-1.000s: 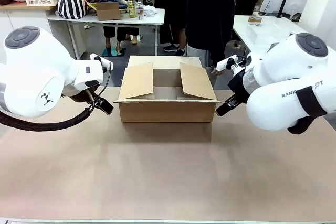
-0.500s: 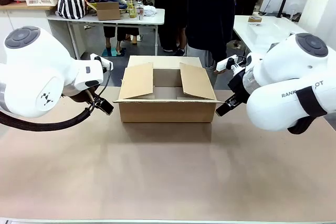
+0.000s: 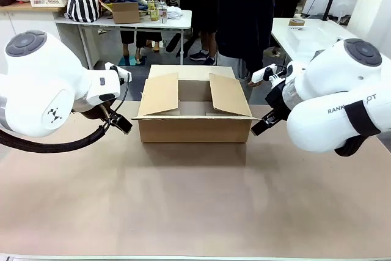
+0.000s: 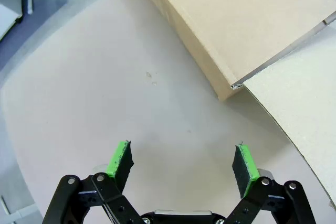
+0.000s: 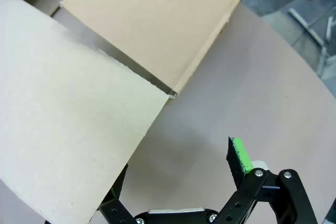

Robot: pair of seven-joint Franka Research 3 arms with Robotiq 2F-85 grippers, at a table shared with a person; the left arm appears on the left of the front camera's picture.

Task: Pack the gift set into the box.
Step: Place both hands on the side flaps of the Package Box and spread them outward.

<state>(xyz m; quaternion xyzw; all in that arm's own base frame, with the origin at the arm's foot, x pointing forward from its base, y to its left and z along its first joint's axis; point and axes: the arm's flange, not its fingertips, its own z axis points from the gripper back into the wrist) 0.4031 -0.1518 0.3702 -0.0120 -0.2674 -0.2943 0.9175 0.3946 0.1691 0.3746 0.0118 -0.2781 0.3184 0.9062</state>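
Moved: nothing on the table is shifted since a second ago; box and both arms are kept as they were, and only the people [image 3: 244,16] behind the far edge are placed differently.
Box [image 3: 194,129]: set at the middle of the table [image 3: 195,206], towards the far side, between the two grippers.
Flaps [image 3: 160,95]: the two side flaps are raised and tilted inward, the far one is laid back; the inside is partly hidden by them.
Gift set: whether it is inside the box cannot be told.
Left gripper [image 4: 181,158]: spread wide and empty, held just beside the box's left wall over bare table.
Right gripper [image 5: 178,174]: spread apart with nothing held, just beside the right wall; one finger is covered by a flap's edge.
Risk: a flap is likely to be creased or the light box pushed along the smooth table if either arm is brought inward too low; a slanted flap could be caught and the opening blocked.
Materials: plain brown corrugated card, matte, with sharp straight edges and a thin cut rim; a pale, smooth, faintly speckled tabletop; green pads [image 4: 119,158], flat and rubbery, on black jointed fingers.
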